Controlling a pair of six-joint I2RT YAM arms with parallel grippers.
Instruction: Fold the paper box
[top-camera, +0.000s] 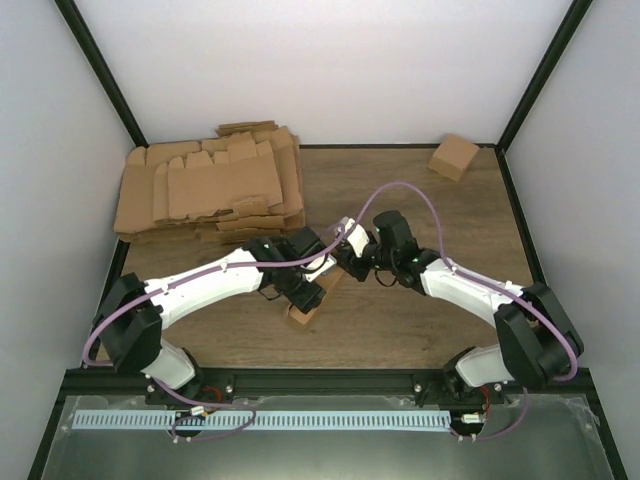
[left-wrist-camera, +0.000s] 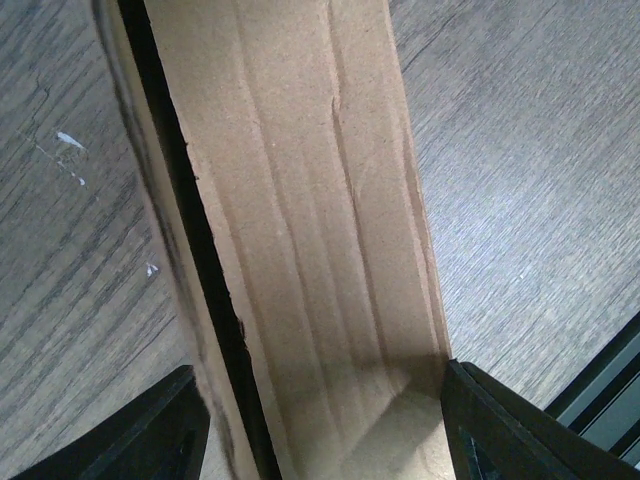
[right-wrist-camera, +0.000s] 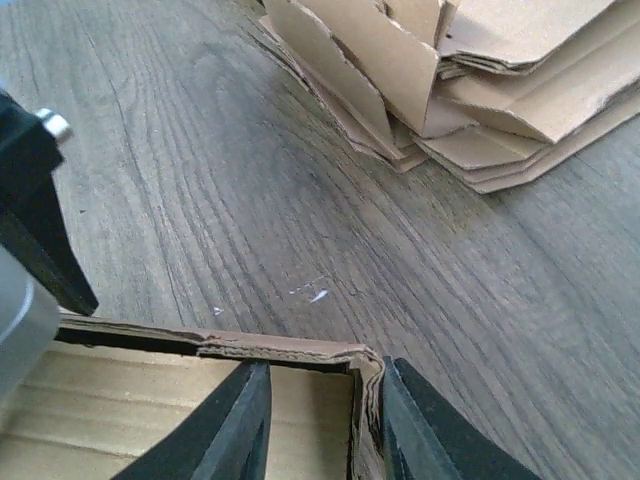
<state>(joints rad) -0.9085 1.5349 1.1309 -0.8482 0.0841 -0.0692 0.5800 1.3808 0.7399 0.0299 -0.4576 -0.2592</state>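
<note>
Room: wooden surface (top-camera: 400, 330) bare around oblong brown cardboard carton (top-camera: 303, 317).
Left jaws: parted astride carton.
Right jaws: apart, astride its wall.

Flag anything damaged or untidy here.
The box has a crumpled, frayed rim at the corner that the right gripper straddles. In the left wrist view, wrinkles run lengthwise down its long panel. The pile of blanks at the far left is splayed, not squared up.
</note>
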